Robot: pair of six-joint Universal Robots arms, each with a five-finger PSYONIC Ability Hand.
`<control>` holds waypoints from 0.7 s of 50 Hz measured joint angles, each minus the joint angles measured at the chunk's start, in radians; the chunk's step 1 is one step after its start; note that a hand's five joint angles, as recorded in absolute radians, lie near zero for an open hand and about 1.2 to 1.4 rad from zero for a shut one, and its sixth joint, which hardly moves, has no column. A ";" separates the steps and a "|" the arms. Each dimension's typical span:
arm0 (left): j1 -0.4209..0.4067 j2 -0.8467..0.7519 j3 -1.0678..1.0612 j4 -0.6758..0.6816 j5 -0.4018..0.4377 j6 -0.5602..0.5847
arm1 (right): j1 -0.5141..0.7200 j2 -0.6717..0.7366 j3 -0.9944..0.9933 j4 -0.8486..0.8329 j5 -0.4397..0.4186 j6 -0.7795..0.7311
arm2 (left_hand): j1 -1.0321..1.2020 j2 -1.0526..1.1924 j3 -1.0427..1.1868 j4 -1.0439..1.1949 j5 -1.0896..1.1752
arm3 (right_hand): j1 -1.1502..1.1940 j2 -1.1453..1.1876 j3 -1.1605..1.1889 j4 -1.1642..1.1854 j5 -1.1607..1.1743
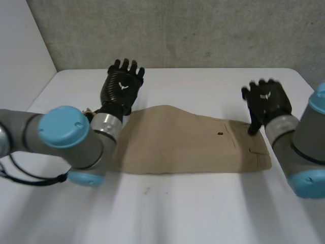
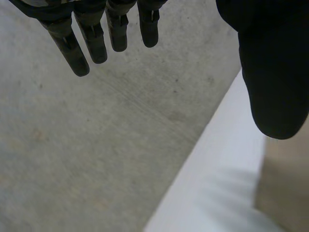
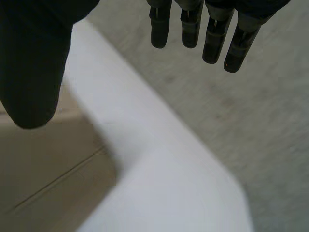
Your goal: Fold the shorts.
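Left hand point(image 1: 123, 85) fingers straight, apart, empty; right hand point(image 1: 267, 101) likewise. Tan shorts point(image 1: 188, 140) flat, oblong, on smooth white table point(image 1: 203, 208).

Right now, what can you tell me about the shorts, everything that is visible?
The shorts are tan, of plain woven-looking cloth, lying flat and fairly smooth on the white table, stretched sideways between the arms. A small dark button and stitched pocket seams show near the end by the right hand, whose thumb hangs over that end; contact is unclear. The left arm covers the other end.
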 measured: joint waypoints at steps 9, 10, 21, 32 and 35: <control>0.027 0.182 -0.157 -0.276 0.000 -0.251 | -0.092 -0.046 0.185 0.116 -0.138 0.106 | 0.000 0.000 0.000 0.000 0.000 | 0.009 0.012 0.034 0.008 0.008; 0.030 0.192 -0.166 -0.314 0.002 -0.280 | -0.106 -0.036 0.207 0.100 -0.155 0.126 | 0.000 0.000 0.000 0.000 0.000 | 0.062 0.082 0.101 0.072 0.069; 0.040 0.199 -0.197 -0.400 0.001 -0.337 | -0.167 0.063 0.224 -0.033 -0.153 0.122 | 0.000 0.000 0.000 0.000 0.000 | 0.683 0.949 0.938 0.937 0.842; 0.050 0.279 -0.228 -0.404 -0.003 -0.330 | -0.223 -0.037 0.196 -0.017 -0.076 -0.322 | 0.000 0.000 0.000 0.000 0.000 | 0.745 0.954 0.949 0.958 0.878; 0.054 0.307 -0.233 -0.405 -0.002 -0.329 | -0.177 -0.048 0.158 -0.014 -0.059 -0.449 | 0.000 0.000 0.000 0.000 0.000 | 0.759 0.954 0.953 0.959 0.886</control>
